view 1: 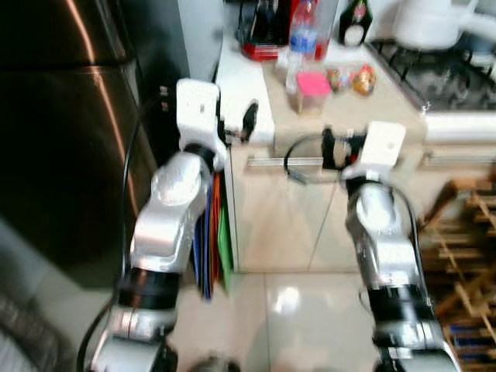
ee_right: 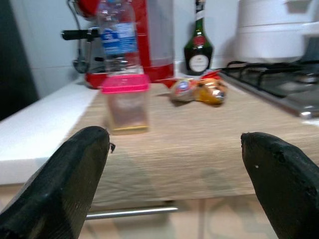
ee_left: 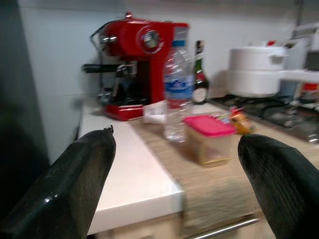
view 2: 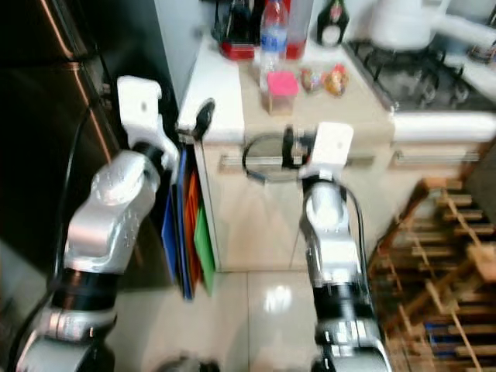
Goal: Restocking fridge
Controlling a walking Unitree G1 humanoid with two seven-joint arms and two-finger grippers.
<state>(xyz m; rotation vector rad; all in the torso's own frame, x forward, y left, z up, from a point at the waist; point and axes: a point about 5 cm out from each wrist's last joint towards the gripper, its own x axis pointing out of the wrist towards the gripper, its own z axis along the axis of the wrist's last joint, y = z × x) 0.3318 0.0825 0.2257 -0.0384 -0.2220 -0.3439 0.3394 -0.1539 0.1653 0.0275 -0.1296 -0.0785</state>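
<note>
The task looks barely started: the water bottle and the pink-lidded box stand on the counter, untouched. Both the left gripper and the right gripper hover wide and empty before the counter edge (the fridge, beside the counter, is closed).

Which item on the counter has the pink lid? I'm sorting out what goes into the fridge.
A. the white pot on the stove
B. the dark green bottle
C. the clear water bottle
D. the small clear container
D: the pink lid sits on the small clear container, which stands just in front of the water bottle; both grippers, left gripper and right gripper, are open and short of it.
</note>
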